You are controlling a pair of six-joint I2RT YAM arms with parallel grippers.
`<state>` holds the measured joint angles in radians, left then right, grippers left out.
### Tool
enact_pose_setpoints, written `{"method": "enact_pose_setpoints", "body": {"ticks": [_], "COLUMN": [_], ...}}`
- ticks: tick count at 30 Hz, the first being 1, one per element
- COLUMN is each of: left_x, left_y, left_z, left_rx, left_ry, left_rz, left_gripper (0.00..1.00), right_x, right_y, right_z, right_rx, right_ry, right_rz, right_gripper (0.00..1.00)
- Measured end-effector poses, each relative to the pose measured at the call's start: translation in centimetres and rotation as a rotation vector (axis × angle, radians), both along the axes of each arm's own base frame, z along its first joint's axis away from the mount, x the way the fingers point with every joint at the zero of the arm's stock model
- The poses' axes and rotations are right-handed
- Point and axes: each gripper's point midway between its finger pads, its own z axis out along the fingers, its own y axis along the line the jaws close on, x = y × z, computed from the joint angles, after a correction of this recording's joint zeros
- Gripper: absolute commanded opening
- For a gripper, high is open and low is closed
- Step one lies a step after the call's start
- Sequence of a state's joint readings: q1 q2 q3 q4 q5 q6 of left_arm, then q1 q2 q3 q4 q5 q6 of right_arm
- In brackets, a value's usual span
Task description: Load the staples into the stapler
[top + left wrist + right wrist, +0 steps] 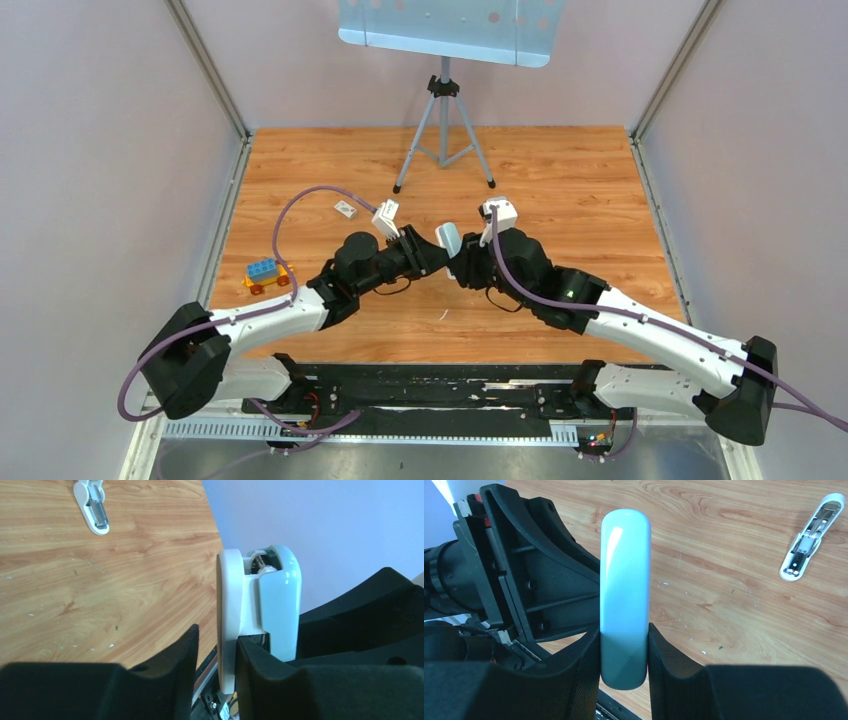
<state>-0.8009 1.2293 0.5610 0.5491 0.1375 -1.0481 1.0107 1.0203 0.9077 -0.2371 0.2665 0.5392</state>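
Black fingers (589, 680) of the right gripper (624, 672) fill the lower edge of the right wrist view, closed on both flanks of the stapler (625, 595), whose light blue back stands upright at frame centre. From the left wrist view, the left gripper (215, 655) reaches the same stapler from the opposite side: its whitish half sits between the two fingers, touching the right-hand one, with a visible gap to the left-hand one. These jaws stand partly apart; whether they clamp the white half cannot be told. The overhead view places both grippers meeting at the middle of the wooden table (560, 200), with the stapler held above the surface between them.

A separate white piece with a metal channel (809, 545) lies on the table, at the right edge of the right wrist view and at the upper left of the left wrist view. Whether the bright metal in it is the staples cannot be told.

Assessment: the stapler is lifted and held, apparently for prying it open. No staples are seen in either gripper. Loading and closing appear not yet done.

A small white carton (345, 209), a toy block car (265, 274) and a tripod (443, 135) stand apart from the work.
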Motion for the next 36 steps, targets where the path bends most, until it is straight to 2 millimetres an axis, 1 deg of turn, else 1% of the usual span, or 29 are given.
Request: {"method": "enact_pose_setpoints", "body": {"ticks": [2,3,4,7,8,9,12,13,15,17,21,23,26,28,33,36], "left_x": [-0.1,-0.1,-0.2,-0.4,-0.5,-0.5,-0.7,-0.8,-0.8,-0.7,-0.7,-0.8,-0.8,-0.8,-0.9,-0.8], "left_y": [-0.2,-0.3,-0.3,-0.4,-0.4,-0.4,-0.5,-0.5,-0.4,-0.4,-0.2,-0.1,-0.1,-0.1,0.2,1.0], "left_z": [0.0,0.1,0.2,0.3,0.3,0.2,0.3,0.4,0.5,0.6,0.1,-0.4,-0.5,-0.5,-0.3,-1.2], "left_rx": [-0.013,-0.022,-0.03,-0.042,-0.044,-0.044,-0.047,-0.048,-0.05,-0.051,-0.035,-0.024,-0.019,-0.016,0.013,0.091], "left_ry": [0.005,0.004,0.008,0.006,0.008,0.01,0.01,0.008,0.006,0.004,0.012,0.019,0.021,0.017,-0.034,-0.089], "left_rz": [-0.009,-0.014,-0.017,-0.024,-0.025,-0.026,-0.032,-0.034,-0.032,-0.027,-0.019,-0.018,-0.018,-0.018,-0.02,-0.006], "left_gripper": [0.18,0.13,0.09,0.0,0.0,0.0,0.0,0.0,0.0,0.0,0.0,0.0,0.0,0.0,0.0,0.0], "right_x": [0.0,0.1,0.1,0.0,0.0,-0.1,-0.4,-0.6,-0.8,-0.9,-1.1,-1.4,-1.6,-1.6,-1.8,-2.0], "right_y": [0.1,0.1,0.1,0.1,0.1,0.0,-0.1,-0.1,-0.4,-0.6,-0.8,-0.7,-0.5,-0.6,-0.7,-1.1], "right_z": [-0.1,-0.2,-0.3,-0.4,-0.4,-0.6,-0.5,-0.4,-0.2,-0.3,-1.3,-1.5,-1.5,-1.4,-1.1,0.1], "right_rx": [-0.006,-0.008,-0.011,-0.02,-0.02,-0.023,-0.015,-0.011,-0.009,-0.01,-0.024,-0.025,-0.025,-0.026,-0.022,0.009], "right_ry": [-0.003,-0.004,-0.004,-0.011,-0.013,-0.015,-0.018,-0.02,-0.028,-0.032,-0.021,-0.019,-0.023,-0.025,-0.036,-0.059], "right_rz": [0.003,0.002,0.002,0.012,0.014,0.016,0.028,0.034,0.039,0.04,0.042,0.051,0.061,0.06,0.07,0.063], "right_gripper": [0.0,0.03,0.08,0.26,0.31,0.38,0.52,0.55,0.56,0.55,0.46,0.38,0.22,0.17,0.15,0.14]}}
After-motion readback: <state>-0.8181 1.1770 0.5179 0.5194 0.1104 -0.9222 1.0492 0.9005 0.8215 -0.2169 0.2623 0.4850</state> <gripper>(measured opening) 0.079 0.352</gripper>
